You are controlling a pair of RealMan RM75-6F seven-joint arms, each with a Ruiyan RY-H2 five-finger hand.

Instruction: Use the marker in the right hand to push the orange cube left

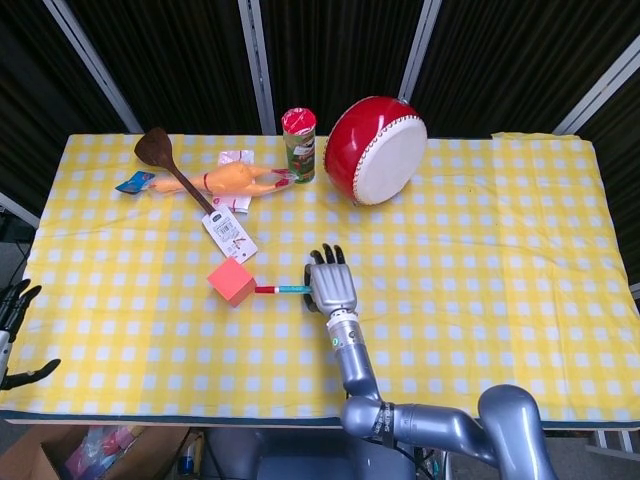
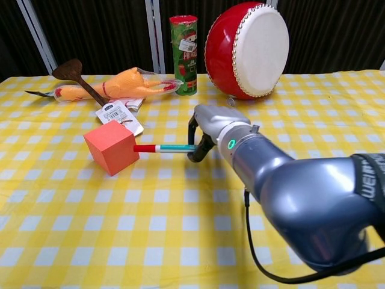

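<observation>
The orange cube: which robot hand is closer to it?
Right. The right robot hand sits just right of the orange cube, its marker touching it. The left robot hand hangs off the table's far-left edge.

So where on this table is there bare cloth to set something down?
The whole right side, right of the drum and the right robot hand, is bare. So is the front strip nearer than the orange cube. The far left is crowded: spatula, rubber chicken, tags, can.
</observation>
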